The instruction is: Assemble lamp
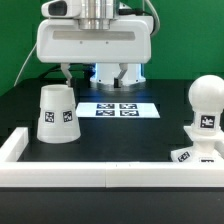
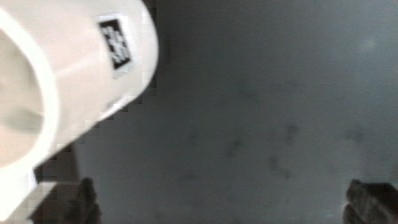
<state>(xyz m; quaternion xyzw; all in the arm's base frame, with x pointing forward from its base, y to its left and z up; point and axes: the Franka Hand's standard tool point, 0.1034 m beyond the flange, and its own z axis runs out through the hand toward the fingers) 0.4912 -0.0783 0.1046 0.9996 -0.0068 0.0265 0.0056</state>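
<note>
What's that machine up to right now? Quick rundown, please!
Pincer open, holding nothing, low over the table at the back. Shade standing free near the white rail; bulb upright on the exterior view's right. Bulb already on the base, nothing in the way.

Black worktop [image 1: 120, 135] — cone shade [image 1: 57, 113] standing on the exterior view's left, marker board [image 1: 120, 108] flat at centre, ball-headed bulb [image 1: 204, 112] upright on the exterior view's right, tagged base [image 1: 194, 156] just beneath it, white rail border [image 1: 90, 176] along the near edge
</note>
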